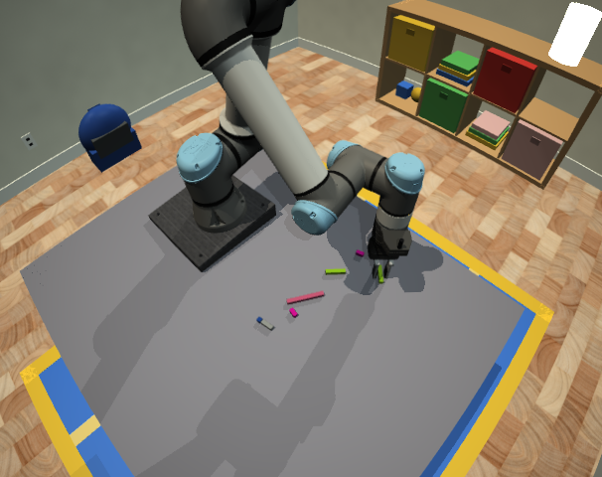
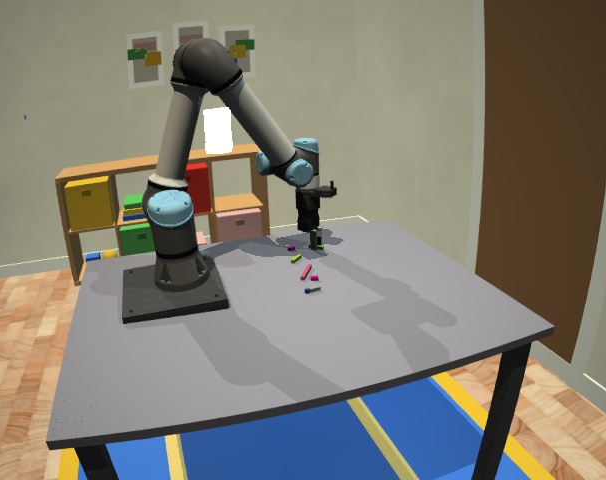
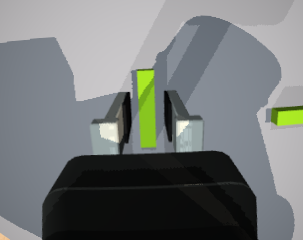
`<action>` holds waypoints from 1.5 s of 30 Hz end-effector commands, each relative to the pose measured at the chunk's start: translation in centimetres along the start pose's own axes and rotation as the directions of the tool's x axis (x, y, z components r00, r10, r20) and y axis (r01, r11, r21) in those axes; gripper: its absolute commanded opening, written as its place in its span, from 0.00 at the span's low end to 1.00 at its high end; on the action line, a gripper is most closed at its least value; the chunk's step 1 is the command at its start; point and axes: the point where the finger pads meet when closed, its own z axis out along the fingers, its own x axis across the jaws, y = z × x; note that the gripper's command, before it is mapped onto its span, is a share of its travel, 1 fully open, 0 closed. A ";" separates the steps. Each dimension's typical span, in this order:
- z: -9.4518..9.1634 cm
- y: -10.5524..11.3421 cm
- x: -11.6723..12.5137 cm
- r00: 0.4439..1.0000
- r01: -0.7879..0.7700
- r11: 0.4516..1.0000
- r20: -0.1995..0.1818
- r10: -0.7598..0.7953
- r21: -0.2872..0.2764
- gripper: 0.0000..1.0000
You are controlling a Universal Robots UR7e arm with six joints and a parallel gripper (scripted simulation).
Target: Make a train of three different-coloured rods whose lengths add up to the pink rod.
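Note:
My gripper (image 1: 381, 270) is low over the table's far right part, open, with its fingers on either side of a lime rod (image 3: 146, 108) that lies flat; a small gap shows on each side of the rod in the wrist view (image 3: 147, 123). A second lime rod (image 1: 335, 270) lies to its left and shows in the wrist view (image 3: 291, 115). The pink rod (image 1: 305, 297) lies mid-table. A magenta rod (image 1: 293, 311) lies just in front of it. A blue rod (image 1: 260, 320) and a grey rod (image 1: 267, 325) lie end to end. Another magenta rod (image 1: 359, 252) lies near the gripper.
The arm's base plate (image 1: 213, 221) stands at the table's back left. The table's right edge (image 1: 476, 271) is close behind the gripper. A shelf (image 1: 489, 86) with boxes stands off the table.

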 end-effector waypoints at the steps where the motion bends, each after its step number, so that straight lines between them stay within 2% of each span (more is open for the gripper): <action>1: 0.0 0.0 0.0 1.000 0.000 1.000 0.001 0.000 0.001 0.54; 13: 0.0 0.0 0.0 1.000 0.000 1.000 0.001 0.000 0.001 0.54; 14: 0.0 0.0 0.0 1.000 0.000 1.000 0.001 0.000 0.001 0.24; 45: 0.0 0.0 0.0 1.000 0.000 1.000 0.001 0.000 0.001 0.24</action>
